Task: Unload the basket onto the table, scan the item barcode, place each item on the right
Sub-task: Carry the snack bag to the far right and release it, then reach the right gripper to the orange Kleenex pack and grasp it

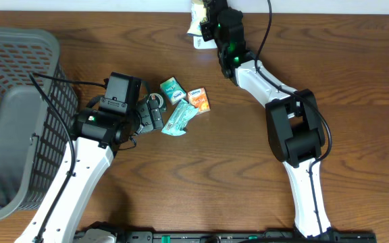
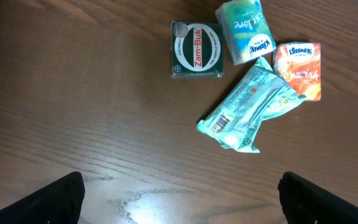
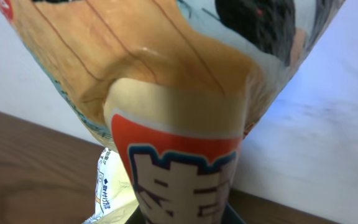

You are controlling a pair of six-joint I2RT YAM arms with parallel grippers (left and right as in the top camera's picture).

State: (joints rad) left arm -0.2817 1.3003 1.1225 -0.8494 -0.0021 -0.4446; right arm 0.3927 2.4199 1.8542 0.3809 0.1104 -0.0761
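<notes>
My right gripper (image 1: 213, 28) is at the table's far edge by the wall, shut on a snack packet (image 1: 198, 23). That packet (image 3: 179, 112), orange and cream with large print, fills the right wrist view, and no barcode shows on it there. The right gripper's fingers are almost hidden behind it there. My left gripper (image 1: 150, 113) hangs open over bare wood (image 2: 179, 199), short of a teal wrapper (image 2: 250, 107) whose barcode (image 2: 219, 124) faces up. Its dark fingers (image 2: 61, 199) hold nothing.
Beside the teal wrapper lie a green Zam-Buk box (image 2: 196, 51), a green Kleenex pack (image 2: 246, 31) and an orange Kleenex pack (image 2: 298, 70). A grey mesh basket (image 1: 19, 101) stands at the left edge. A white device (image 3: 104, 186) lies by the held packet.
</notes>
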